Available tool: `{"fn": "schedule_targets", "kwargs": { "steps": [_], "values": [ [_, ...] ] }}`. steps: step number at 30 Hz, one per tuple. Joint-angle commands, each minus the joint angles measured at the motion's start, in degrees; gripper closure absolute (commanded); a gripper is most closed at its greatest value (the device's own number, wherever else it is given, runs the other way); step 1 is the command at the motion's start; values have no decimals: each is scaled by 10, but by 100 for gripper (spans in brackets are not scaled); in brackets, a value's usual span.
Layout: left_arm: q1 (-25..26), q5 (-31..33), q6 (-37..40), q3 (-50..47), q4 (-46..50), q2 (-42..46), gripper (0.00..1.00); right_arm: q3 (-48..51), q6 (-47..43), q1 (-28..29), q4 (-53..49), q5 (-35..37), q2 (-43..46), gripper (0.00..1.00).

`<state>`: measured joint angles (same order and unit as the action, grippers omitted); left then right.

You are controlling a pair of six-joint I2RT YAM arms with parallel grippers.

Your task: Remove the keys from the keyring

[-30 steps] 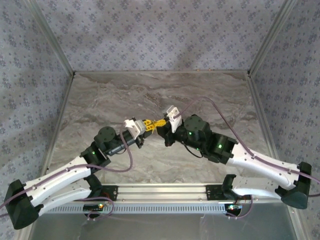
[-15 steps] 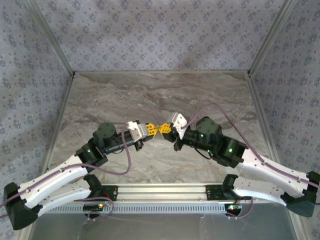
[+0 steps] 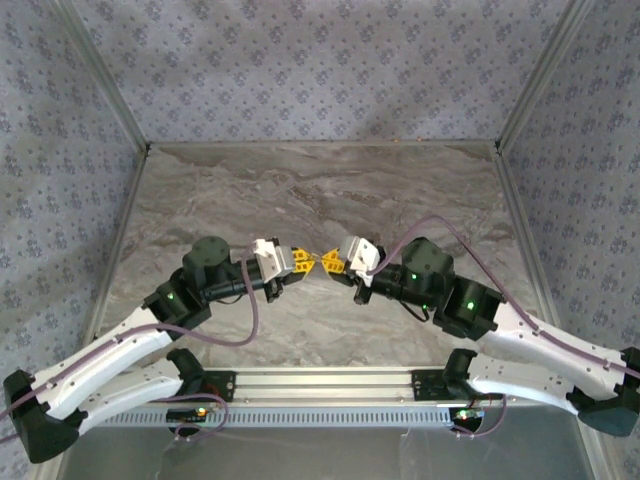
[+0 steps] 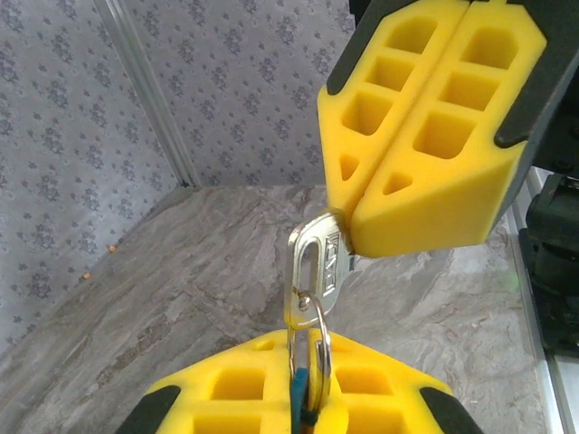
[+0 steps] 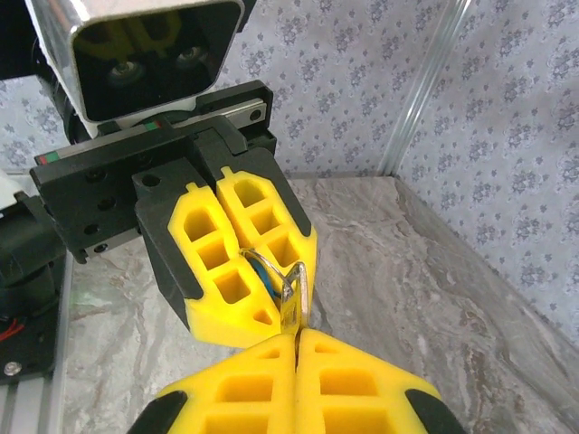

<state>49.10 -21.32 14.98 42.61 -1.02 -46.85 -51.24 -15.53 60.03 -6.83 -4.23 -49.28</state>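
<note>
Facing each other tip to tip above the tabletop (image 3: 400,190), your two pincers are sharing the keys (image 4: 316,271) between them. Your left pincer (image 3: 299,262) is pinching the bunch at its ring (image 4: 314,348) and blue piece (image 4: 297,396). Your right pincer (image 3: 329,262) is clamping the silvery key's tip, and the bunch is hanging clear of the tabletop.

The left arm (image 3: 110,355) and the right arm (image 3: 540,335) stretch inward from the near edge, elbows low, so that the left gripper (image 3: 301,262) and the right gripper (image 3: 328,263) meet nose to nose — both with yellow fingers (image 4: 434,194) pressed closed.
</note>
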Motion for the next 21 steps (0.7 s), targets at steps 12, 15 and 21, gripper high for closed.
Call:
{"fn": "schedule_targets", "kwargs": {
  "steps": [12, 15, 21],
  "values": [
    [3, -36, 21, 10, -42, 15, 100, -11, 71, -28, 34, -17, -46, 94],
    [9, -37, 24, 8, -45, 16, 100, -6, 89, -34, 52, -35, -52, 90],
    [15, -40, 25, 6, -50, 18, 100, -4, 117, -48, 74, -69, -61, 82]
  ]
}}
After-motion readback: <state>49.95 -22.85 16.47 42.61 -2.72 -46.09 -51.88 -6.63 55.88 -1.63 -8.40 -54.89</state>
